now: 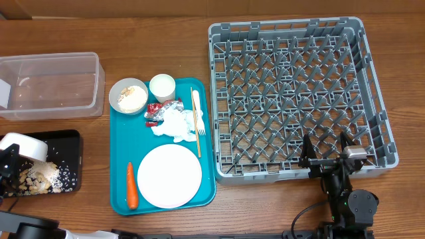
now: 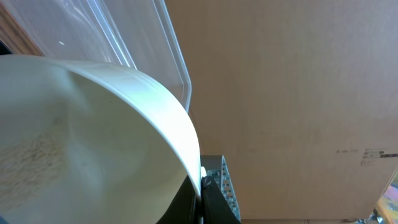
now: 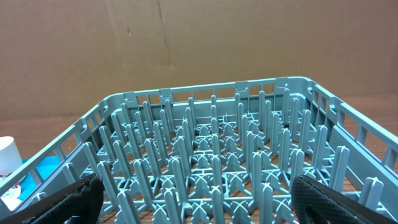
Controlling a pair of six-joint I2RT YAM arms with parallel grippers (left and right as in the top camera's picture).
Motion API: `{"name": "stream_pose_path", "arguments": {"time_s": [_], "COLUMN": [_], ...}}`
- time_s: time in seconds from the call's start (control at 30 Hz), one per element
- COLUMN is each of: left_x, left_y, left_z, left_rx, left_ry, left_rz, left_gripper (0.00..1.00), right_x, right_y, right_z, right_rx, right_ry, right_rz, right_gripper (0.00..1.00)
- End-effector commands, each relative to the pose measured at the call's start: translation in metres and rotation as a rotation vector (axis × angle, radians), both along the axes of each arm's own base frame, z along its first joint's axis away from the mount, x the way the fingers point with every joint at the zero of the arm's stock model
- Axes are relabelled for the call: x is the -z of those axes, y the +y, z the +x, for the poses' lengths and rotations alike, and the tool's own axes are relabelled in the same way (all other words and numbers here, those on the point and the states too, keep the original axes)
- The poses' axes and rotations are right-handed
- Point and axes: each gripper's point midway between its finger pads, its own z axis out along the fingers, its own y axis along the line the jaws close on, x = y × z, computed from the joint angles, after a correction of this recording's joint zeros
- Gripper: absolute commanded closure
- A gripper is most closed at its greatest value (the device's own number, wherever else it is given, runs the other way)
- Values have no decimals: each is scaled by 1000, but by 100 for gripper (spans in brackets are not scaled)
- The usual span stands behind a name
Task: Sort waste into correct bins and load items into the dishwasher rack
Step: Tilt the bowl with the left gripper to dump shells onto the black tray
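My left gripper is shut on the rim of a whitish bowl, held tilted over the black tray, where beige food scraps lie. In the left wrist view the bowl fills the left half of the frame and the fingers pinch its rim. The clear tub stands behind. My right gripper is open and empty at the front edge of the grey rack, and it also shows in the right wrist view.
The teal tray holds a grey bowl with scraps, white cup, foil wrapper, napkin, wooden stick, fork, white plate and carrot.
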Motion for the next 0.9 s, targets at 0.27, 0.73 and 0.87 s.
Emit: {"name": "stream_pose_path", "arguments": {"time_s": [0.27, 0.73, 0.87], "left_x": [10, -15, -11], "left_y": [3, 1, -4], "left_z": [2, 8, 13], "left_rx": [0, 24, 37], "left_ry": [36, -120, -86], "left_rz": [12, 14, -18], "left_gripper": [96, 96, 96], "right_x": [2, 2, 2], "right_y": [-3, -3, -3], "right_z": [0, 0, 0], "right_rx": [16, 16, 16], "right_ry": [-3, -3, -3], "right_rz": [-8, -8, -8], "right_gripper": [0, 0, 0]}}
